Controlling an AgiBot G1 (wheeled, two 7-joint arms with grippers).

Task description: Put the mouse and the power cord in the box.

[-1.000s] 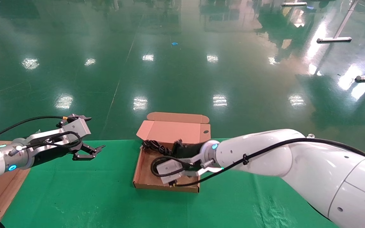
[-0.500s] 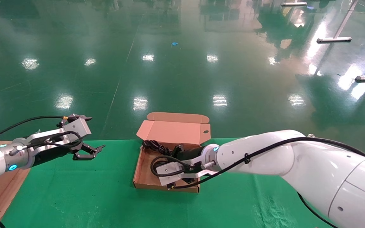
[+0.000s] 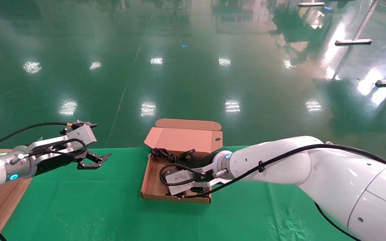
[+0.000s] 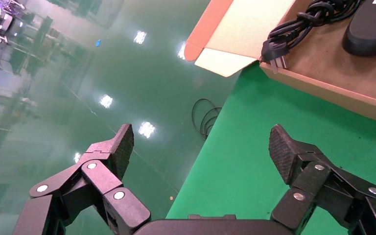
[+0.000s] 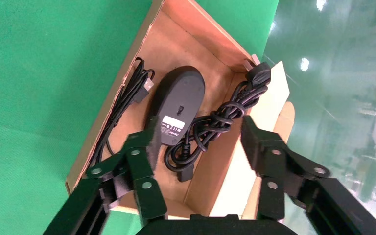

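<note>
Brown cardboard forms the box (image 3: 150, 177), which sits open on the green-covered desk (image 3: 79, 207) at the centre of the head view, its hinged lid (image 3: 183, 137) folded back at 12 o'clock over the desk's far edge. A small round hole shows in the lid flap at the right.

Inside the box, the right wrist view shows the mouse (image 5: 178, 105) lying with its whitish label face up, near the middle of the floor. Its thin cable (image 5: 122, 105) with the USB plug runs along one side wall. The power cord (image 5: 210, 125) lies just beside the mouse on the other side, twisted into a bundle, with its pronged plug (image 5: 257, 73) resting against the far corner wall. In the left wrist view the same plug (image 4: 274, 51) pokes over the box edge, and the mouse (image 4: 372, 27) lies beyond it.

The right hand (image 5: 198, 142) hangs over the box with its fingers partly open, gripping nothing; in the head view it sits above the box's near half, at about 6 o'clock from the lid.

The left hand (image 3: 94, 160) hovers over the desk at 9 o'clock from the box, well apart from it, its fingers (image 4: 115, 149) spread open and empty.
</note>
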